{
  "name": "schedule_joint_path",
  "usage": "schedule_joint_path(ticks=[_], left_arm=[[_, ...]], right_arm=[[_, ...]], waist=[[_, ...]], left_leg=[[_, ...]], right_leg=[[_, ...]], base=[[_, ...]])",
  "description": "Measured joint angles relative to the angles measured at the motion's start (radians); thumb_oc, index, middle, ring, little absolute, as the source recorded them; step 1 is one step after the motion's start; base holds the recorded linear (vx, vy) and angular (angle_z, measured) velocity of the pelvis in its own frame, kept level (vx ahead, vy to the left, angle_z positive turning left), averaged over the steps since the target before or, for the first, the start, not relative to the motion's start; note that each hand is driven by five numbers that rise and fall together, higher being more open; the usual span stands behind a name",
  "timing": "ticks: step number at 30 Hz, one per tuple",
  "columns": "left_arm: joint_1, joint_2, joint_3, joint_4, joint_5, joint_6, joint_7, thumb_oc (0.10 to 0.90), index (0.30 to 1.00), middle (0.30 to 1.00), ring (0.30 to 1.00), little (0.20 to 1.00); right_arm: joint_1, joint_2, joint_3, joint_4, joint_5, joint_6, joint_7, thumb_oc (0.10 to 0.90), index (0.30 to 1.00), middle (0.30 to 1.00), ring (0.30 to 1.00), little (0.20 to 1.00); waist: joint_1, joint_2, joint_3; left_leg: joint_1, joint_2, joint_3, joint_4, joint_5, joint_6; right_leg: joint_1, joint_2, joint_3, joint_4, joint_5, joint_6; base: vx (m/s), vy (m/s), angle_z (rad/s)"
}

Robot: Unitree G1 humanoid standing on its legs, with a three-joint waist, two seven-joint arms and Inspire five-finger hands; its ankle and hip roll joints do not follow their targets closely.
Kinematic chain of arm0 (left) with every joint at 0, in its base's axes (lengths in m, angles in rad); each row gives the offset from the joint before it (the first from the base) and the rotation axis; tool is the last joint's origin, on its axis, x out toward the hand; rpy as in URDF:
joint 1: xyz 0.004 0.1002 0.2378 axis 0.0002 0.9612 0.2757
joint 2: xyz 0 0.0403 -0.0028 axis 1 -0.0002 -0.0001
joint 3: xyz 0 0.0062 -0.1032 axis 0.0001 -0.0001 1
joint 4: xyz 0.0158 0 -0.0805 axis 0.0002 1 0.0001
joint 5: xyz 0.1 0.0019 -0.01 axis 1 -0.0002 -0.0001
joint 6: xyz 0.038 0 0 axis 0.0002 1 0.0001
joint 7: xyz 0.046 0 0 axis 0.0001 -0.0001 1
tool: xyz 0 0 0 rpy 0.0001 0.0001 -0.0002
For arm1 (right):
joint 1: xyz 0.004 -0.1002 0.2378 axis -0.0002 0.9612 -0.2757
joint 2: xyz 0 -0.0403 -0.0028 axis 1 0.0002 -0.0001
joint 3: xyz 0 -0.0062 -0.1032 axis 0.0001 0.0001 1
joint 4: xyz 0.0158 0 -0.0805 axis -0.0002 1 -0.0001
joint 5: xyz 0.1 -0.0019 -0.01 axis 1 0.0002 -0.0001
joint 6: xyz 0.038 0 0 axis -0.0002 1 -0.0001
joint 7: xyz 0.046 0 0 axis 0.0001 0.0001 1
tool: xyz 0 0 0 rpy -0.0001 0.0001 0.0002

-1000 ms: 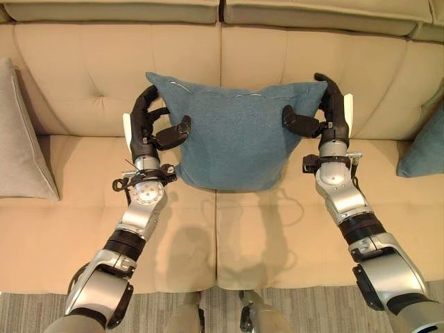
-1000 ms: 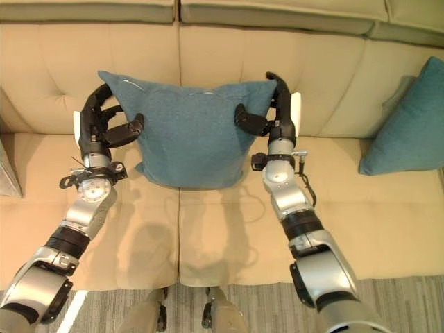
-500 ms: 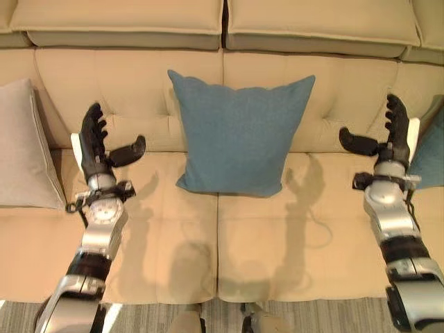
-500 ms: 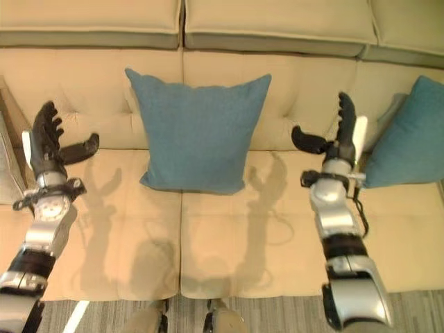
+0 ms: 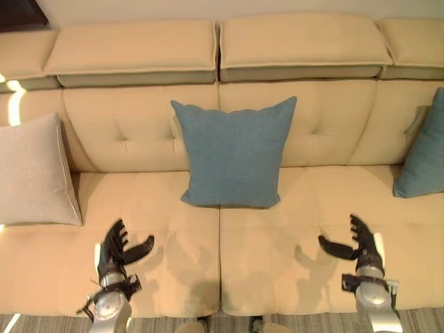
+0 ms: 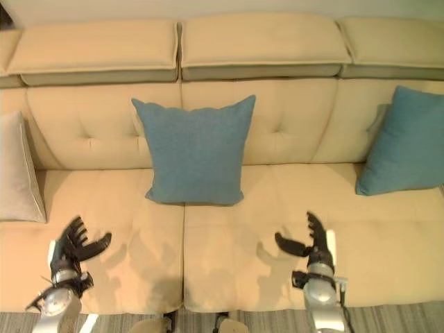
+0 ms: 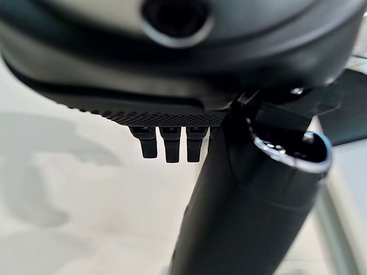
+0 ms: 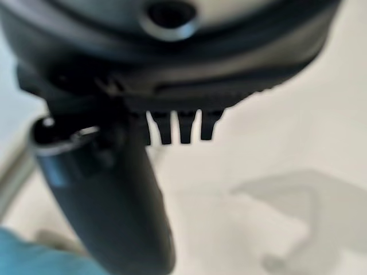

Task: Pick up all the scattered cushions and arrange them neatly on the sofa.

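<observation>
A blue cushion [image 5: 234, 154] stands upright against the backrest at the middle of the beige sofa [image 5: 139, 201], resting over the seam between two seat pads. A second blue cushion [image 6: 405, 141] leans at the sofa's right end. At the left end leans a grey cushion [image 5: 33, 173]. My left hand [image 5: 113, 249] hovers low over the front of the left seat pad, fingers straight and spread, holding nothing. My right hand [image 5: 362, 244] is likewise open over the front of the right seat pad. Both hands are well clear of the middle cushion.
The sofa has raised headrest pads [image 5: 139, 48] along the back. A strip of grey carpet [image 6: 388, 319] runs along the sofa's front edge. Bare seat area lies between the cushions.
Both hands have drawn back from beside the middle blue cushion toward the sofa's front edge, and have opened. The view has pulled back, showing more of the sofa. The cushion stays upright.
</observation>
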Motion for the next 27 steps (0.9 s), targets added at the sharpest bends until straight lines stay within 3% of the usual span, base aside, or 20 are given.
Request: schedule_joint_path(ticks=[4,9,10,12,14,16,18,19,20,22,24,27], left_arm=[[0.040,-0.024,-0.048,0.273,0.024,0.070,-0.055,0.800,0.900,0.900,0.900,0.900],[0.027,-0.038,-0.075,0.421,0.076,0.072,-0.055,0.800,0.900,0.900,0.900,0.900],[0.025,-0.036,-0.079,0.423,0.077,0.070,-0.053,0.800,0.900,0.900,0.900,0.900],[-0.037,-0.014,-0.107,0.438,0.077,0.069,-0.044,0.800,0.900,0.900,0.900,0.900],[-0.091,-0.012,-0.107,0.452,0.094,0.062,-0.044,0.800,0.900,0.900,0.900,0.900],[-0.114,-0.014,-0.107,0.461,0.100,0.058,-0.047,0.800,0.900,0.900,0.900,0.900],[-0.137,-0.021,-0.107,0.513,0.114,0.051,-0.048,0.800,0.900,0.900,0.900,0.900],[-0.136,-0.025,-0.107,0.516,0.114,0.050,-0.047,0.800,0.900,0.900,0.900,0.900],[-0.139,-0.037,-0.110,0.516,0.114,0.048,-0.049,0.800,0.900,0.900,0.900,0.900],[-0.144,-0.043,-0.112,0.514,0.113,0.048,-0.049,0.800,0.900,0.900,0.900,0.900],[-0.156,-0.041,-0.141,0.513,0.113,0.048,-0.046,0.800,0.900,0.900,0.900,0.900],[-0.173,-0.041,-0.175,0.520,0.117,0.047,-0.049,0.800,0.900,0.900,0.900,0.900]], right_arm=[[0.063,0.034,0.040,0.138,0.004,0.006,0.025,0.800,0.900,0.900,0.900,0.900],[0.079,0.044,0.078,0.220,0.011,0.002,0.027,0.800,0.900,0.900,0.900,0.900],[0.076,0.044,0.083,0.229,0.018,-0.002,0.026,0.800,0.900,0.900,0.900,0.900],[0.051,0.044,0.103,0.246,0.035,-0.006,0.025,0.800,0.900,0.900,0.900,0.900],[0.003,0.047,0.109,0.251,0.050,-0.009,0.027,0.800,0.900,0.900,0.900,0.900],[-0.040,0.048,0.108,0.254,0.052,-0.022,0.026,0.800,0.900,0.900,0.900,0.900],[-0.063,0.042,0.107,0.274,0.053,-0.031,0.026,0.800,0.900,0.900,0.900,0.900],[-0.066,0.038,0.107,0.277,0.053,-0.032,0.026,0.800,0.900,0.900,0.900,0.900],[-0.058,0.027,0.100,0.285,0.054,-0.032,0.025,0.800,0.900,0.900,0.900,0.900],[-0.060,0.029,0.100,0.306,0.066,-0.031,0.026,0.800,0.900,0.900,0.900,0.900],[-0.055,0.037,0.107,0.338,0.075,-0.026,0.028,0.800,0.900,0.900,0.900,0.900],[-0.058,0.050,0.109,0.389,0.074,-0.021,0.031,0.800,0.900,0.900,0.900,0.900]], waist=[[-0.017,-0.011,-0.050],[-0.027,-0.010,-0.055],[-0.027,-0.007,-0.057],[-0.028,-0.028,-0.041],[-0.029,-0.052,-0.026],[-0.033,-0.085,-0.008],[-0.041,-0.100,-0.014],[-0.053,-0.096,-0.016],[-0.075,-0.079,-0.026],[-0.082,-0.065,-0.034],[-0.083,-0.063,-0.035],[-0.088,-0.059,-0.039]], left_leg=[[-0.003,0.017,0.008,-0.004,-0.011,0.002],[-0.018,0.030,-0.007,0.001,0.003,0.003],[-0.027,0.031,-0.008,0.020,0.025,-0.024],[-0.118,0.014,-0.033,0.126,0.033,-0.037],[-0.122,0.002,-0.055,0.105,0.094,-0.094],[-0.119,-0.007,-0.034,0.258,-0.003,-0.044],[-0.101,-0.003,-0.039,0.431,-0.093,-0.049],[-0.076,0.001,-0.047,0.447,-0.113,-0.059],[-0.012,0.029,-0.063,0.415,-0.116,-0.062],[0.033,0.026,-0.071,0.322,-0.128,-0.065],[0.108,0.032,-0.076,0.170,-0.121,-0.067],[0.139,0.015,-0.092,0.072,-0.124,-0.060]], right_leg=[[-0.006,0.013,-0.001,0.000,-0.001,-0.009],[-0.006,0.030,-0.005,0.007,0.001,-0.012],[-0.013,0.040,-0.009,0.009,0.003,-0.018],[-0.050,0.015,-0.011,0.033,-0.011,-0.052],[-0.053,-0.006,-0.028,0.021,0.011,-0.100],[-0.037,-0.034,-0.034,0.011,0.036,-0.128],[-0.022,-0.049,-0.029,0.011,0.037,-0.127],[-0.015,-0.048,-0.028,0.011,0.029,-0.119],[-0.022,-0.040,-0.032,0.018,0.028,-0.112],[-0.034,-0.036,-0.034,0.023,0.037,-0.096],[-0.042,-0.032,-0.038,0.032,0.056,-0.075],[-0.071,-0.049,-0.042,0.035,0.076,-0.032]], base=[[-0.11,-0.078,-0.09],[-0.20,-0.070,0.08],[-0.37,-0.086,0.31],[-0.19,-0.024,0.41],[-0.15,0.030,0.20],[-0.12,0.094,-0.10],[-0.04,0.060,-0.07],[-0.10,0.136,0.21],[-0.10,0.136,0.24],[-0.14,0.177,0.16],[-0.18,0.213,0.09],[-0.27,0.244,0.05]])
